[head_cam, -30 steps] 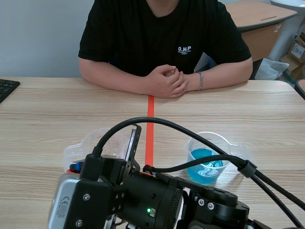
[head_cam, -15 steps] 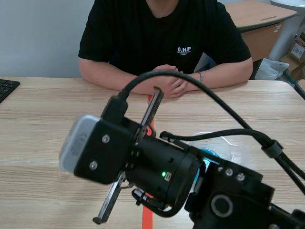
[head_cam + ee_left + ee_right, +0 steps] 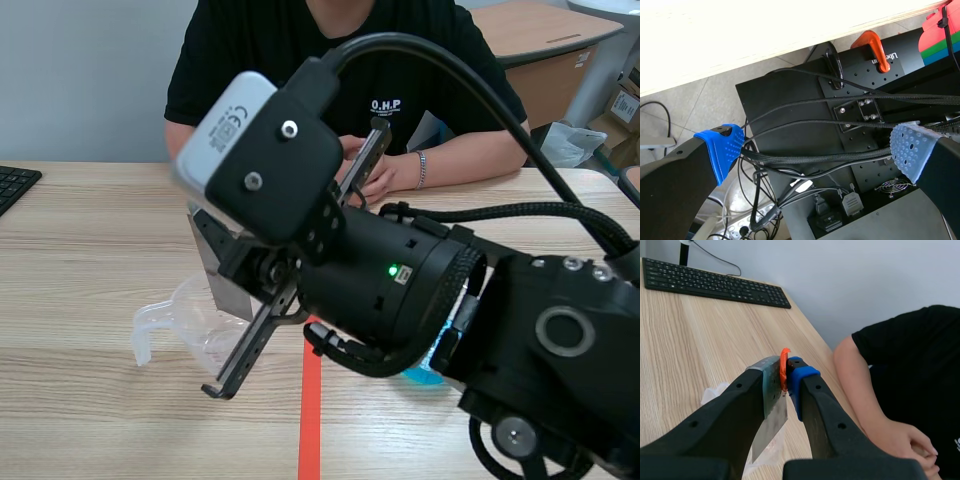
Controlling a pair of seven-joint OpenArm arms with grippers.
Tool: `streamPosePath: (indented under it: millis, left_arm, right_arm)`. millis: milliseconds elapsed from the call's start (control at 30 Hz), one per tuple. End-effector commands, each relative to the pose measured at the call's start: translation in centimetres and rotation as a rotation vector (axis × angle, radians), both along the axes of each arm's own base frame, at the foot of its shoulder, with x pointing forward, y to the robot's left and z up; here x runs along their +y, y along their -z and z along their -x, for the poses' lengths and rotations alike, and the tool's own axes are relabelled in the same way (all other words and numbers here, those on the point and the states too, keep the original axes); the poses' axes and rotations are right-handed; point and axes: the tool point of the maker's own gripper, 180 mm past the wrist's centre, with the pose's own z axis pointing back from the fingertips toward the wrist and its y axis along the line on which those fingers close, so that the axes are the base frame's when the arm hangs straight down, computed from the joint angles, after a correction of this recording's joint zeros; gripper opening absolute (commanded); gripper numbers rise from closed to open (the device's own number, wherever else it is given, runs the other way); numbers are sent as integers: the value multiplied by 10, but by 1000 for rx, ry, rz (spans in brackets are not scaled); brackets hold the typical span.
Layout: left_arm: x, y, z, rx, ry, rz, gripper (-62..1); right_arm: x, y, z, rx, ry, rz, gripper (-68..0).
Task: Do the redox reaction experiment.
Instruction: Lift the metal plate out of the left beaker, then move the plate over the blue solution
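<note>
The right end effector (image 3: pixel 786 377) is raised over the pale wooden worktop (image 3: pixel 90 250) and clamped narrowly on a thin grey metal strip (image 3: pixel 774 415) with orange tape (image 3: pixel 785 366) wrapped at its top – the strip hangs down from the blue pads. Below its lower end sits an empty clear plastic beaker with a spout (image 3: pixel 180 322), just beside the orange-red line. A second clear beaker of blue liquid (image 3: pixel 425 373) is mostly hidden behind the right arm. The left end effector (image 3: pixel 815 147) stands wide with nothing between its pads, hanging just past the worktop's edge over black cables (image 3: pixel 805 160) and an orange clamp (image 3: pixel 874 47). Across the worktop sits a person in a black T-shirt (image 3: pixel 300 90); a black keyboard (image 3: pixel 715 286) lies further off.
</note>
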Motion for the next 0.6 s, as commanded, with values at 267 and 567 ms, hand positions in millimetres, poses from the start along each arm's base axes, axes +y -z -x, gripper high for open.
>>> streamPosePath:
  millis: [267,567]
  left_arm:
    - [0,-3,-1,-14,-3,4,14]
    - [0,-3,-1,-14,-3,4,14]
  right_arm:
    - [-11,-46,-6,-14,43,-58,-660]
    - [-28,-72,-1,-45,83,-61,-660]
